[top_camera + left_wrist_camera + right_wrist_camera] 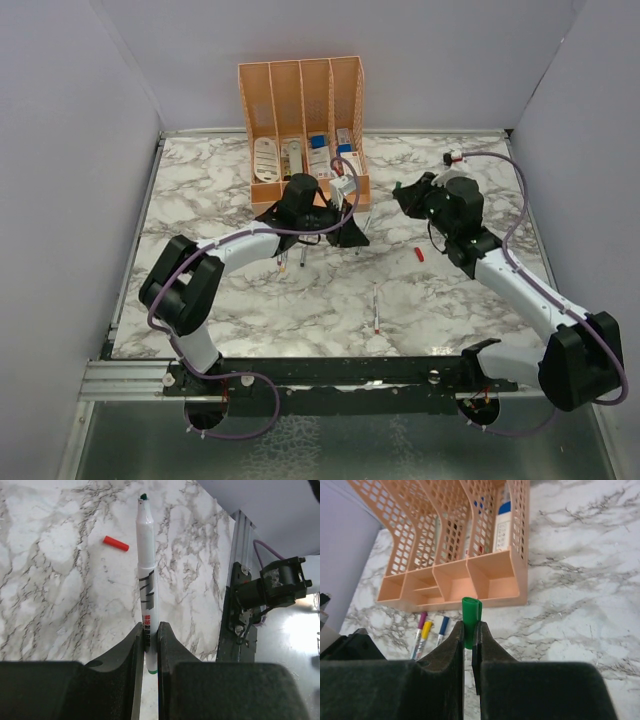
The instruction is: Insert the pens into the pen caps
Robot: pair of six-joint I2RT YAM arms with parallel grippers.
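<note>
- My left claw (149, 630) is shut tight on a pen (146, 580). It grips the pen near the back end. The rest sticks straight out past the fingers.
- That pen is silver-white with black marks on its side. It has a small green tip at the far end.
- From above, the left claw sits just in front of the orange organiser (300, 110), near its right corner.
- My right claw (468, 632) is shut on a green cap (471, 614). The cap stands up between the fingers, and its top pokes out above them.
- The right claw is off to the right of the organiser. Its camera looks back at the organiser's low front.
- The held pen and the green cap are apart, each in its own claw.
- A red cap (419, 254) lies flat on the marble tabletop (210, 180). It is in front of the organiser and off to its right. Nothing touches it.
- Three more pens (425, 632) lie side by side on the tabletop, just in front of the organiser. Their ends are pink, yellow and blue. I cannot tell if they have caps on.
- A last pen (376, 308) lies alone, farther out in front of the organiser, toward my side of the tabletop.
- White and blue things (318, 155) stand in the organiser's slots.
</note>
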